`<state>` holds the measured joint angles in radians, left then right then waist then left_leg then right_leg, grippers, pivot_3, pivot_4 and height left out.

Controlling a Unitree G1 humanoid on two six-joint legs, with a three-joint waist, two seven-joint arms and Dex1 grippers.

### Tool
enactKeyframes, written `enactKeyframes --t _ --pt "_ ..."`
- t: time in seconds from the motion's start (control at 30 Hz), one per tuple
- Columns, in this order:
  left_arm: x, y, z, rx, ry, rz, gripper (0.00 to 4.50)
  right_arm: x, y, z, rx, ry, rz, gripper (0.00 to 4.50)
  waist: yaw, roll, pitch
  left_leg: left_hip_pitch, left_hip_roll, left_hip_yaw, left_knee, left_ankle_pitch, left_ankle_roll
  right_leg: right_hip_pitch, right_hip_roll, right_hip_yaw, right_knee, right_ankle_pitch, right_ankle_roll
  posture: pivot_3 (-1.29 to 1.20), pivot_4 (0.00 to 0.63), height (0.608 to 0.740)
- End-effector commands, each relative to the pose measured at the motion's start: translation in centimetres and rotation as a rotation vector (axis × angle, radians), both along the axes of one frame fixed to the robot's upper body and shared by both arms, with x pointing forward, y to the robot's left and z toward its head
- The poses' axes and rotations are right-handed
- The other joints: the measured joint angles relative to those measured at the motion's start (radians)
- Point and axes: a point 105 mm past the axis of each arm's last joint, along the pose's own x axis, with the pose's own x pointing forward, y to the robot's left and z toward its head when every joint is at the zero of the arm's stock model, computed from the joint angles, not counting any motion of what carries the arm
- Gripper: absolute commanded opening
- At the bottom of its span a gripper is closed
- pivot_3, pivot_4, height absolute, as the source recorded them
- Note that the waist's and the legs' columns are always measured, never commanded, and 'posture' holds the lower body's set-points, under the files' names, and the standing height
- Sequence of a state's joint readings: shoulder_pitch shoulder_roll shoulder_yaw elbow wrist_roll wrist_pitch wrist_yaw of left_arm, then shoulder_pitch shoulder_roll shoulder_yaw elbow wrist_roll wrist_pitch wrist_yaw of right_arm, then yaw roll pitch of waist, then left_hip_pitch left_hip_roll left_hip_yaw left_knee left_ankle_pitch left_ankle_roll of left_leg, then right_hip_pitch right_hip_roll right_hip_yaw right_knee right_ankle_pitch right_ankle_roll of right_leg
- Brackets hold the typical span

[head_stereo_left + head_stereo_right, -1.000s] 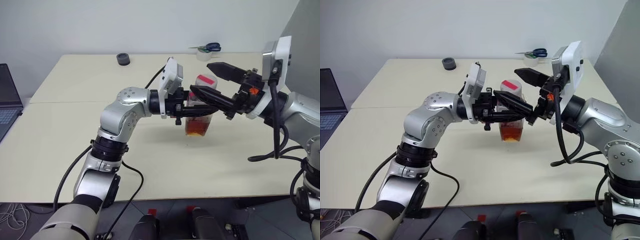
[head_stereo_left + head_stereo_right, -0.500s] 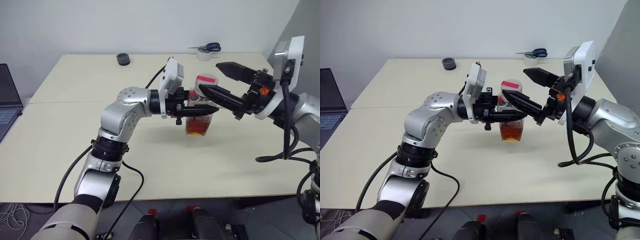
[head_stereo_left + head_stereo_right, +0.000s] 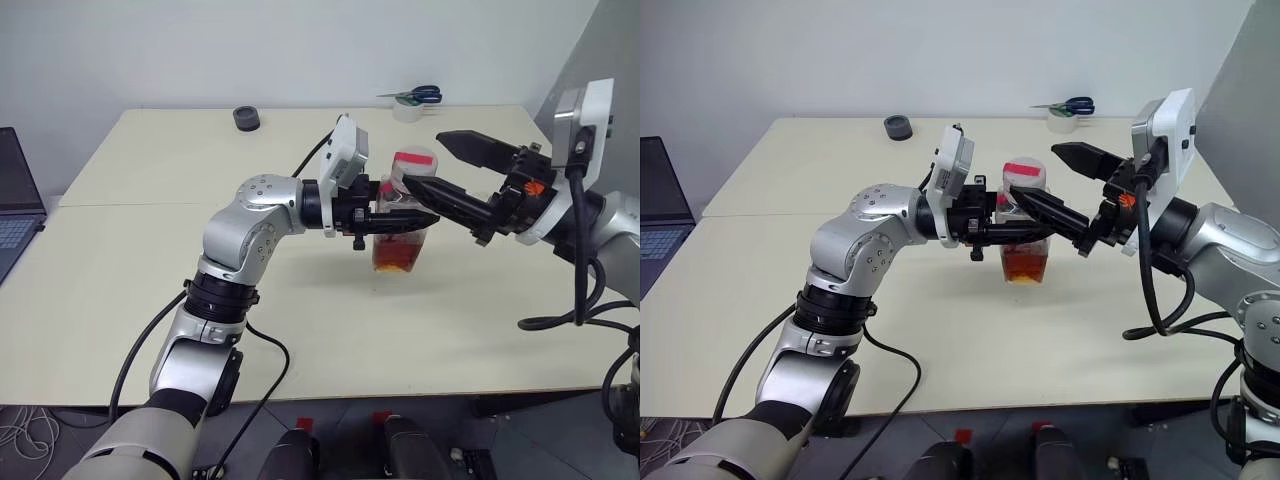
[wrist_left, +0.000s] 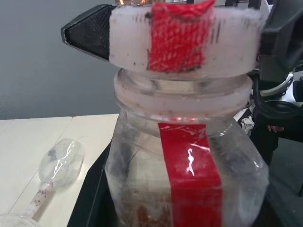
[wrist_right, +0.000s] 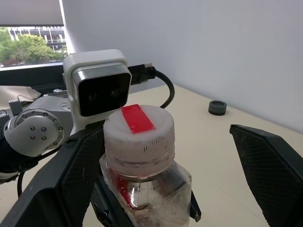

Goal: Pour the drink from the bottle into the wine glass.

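Observation:
The bottle (image 3: 400, 225) is clear plastic with a red strip and a white cap (image 5: 138, 130) marked red. It hangs upright over the middle of the table (image 3: 150, 170). My left gripper (image 3: 420, 222) is shut on its body from the left. The amber drink (image 3: 398, 255) fills its lower part. My right gripper (image 3: 422, 160) is open, with one finger (image 5: 61, 179) on each side of the cap and apart from it. The wine glass (image 4: 61, 161) shows tilted on the table beyond the bottle in the left wrist view.
A black round piece (image 3: 246, 117) sits at the table's far edge. Scissors (image 3: 415, 95) rest on a tape roll (image 3: 408, 110) at the far right. A laptop (image 3: 15, 215) stands off the left side, and a grey panel (image 3: 600, 60) rises at the right.
My right gripper has drawn back a little to the right, its lower finger still crossing the bottle's front. The left gripper and the bottle have stayed put.

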<state>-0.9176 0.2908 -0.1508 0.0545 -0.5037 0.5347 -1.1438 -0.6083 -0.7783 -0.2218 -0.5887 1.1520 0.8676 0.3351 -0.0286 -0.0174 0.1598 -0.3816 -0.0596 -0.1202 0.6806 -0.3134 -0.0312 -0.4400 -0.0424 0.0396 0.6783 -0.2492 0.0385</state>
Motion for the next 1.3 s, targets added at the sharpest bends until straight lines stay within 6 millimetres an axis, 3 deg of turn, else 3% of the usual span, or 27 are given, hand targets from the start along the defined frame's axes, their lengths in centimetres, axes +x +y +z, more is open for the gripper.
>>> enactKeyframes --t 0.03,0.97,1.3 --pt "-0.6 -0.1 1.6 -0.032 -0.069 -0.016 1.75 -0.6 -0.3 1.0 0.006 -0.056 -0.016 4.48 0.0 0.0 0.0 0.0 0.0 0.0 0.0 0.0 0.0 0.0 0.0 0.0 0.0 0.0 0.0 0.0 0.15 0.74" --pt "-0.6 -0.1 1.6 -0.029 -0.068 -0.019 1.75 -2.0 -0.8 1.0 0.018 -0.026 0.01 4.48 0.0 0.0 0.0 0.0 0.0 0.0 0.0 0.0 0.0 0.0 0.0 0.0 0.0 0.0 0.0 0.0 0.15 0.74" --pt "-0.5 -0.1 1.7 -0.029 -0.072 -0.012 1.75 -1.4 0.7 1.7 0.034 -0.029 0.08 4.48 0.0 0.0 0.0 0.0 0.0 0.0 0.0 0.0 0.0 0.0 0.0 0.0 0.0 0.0 0.0 0.0 0.15 0.74"
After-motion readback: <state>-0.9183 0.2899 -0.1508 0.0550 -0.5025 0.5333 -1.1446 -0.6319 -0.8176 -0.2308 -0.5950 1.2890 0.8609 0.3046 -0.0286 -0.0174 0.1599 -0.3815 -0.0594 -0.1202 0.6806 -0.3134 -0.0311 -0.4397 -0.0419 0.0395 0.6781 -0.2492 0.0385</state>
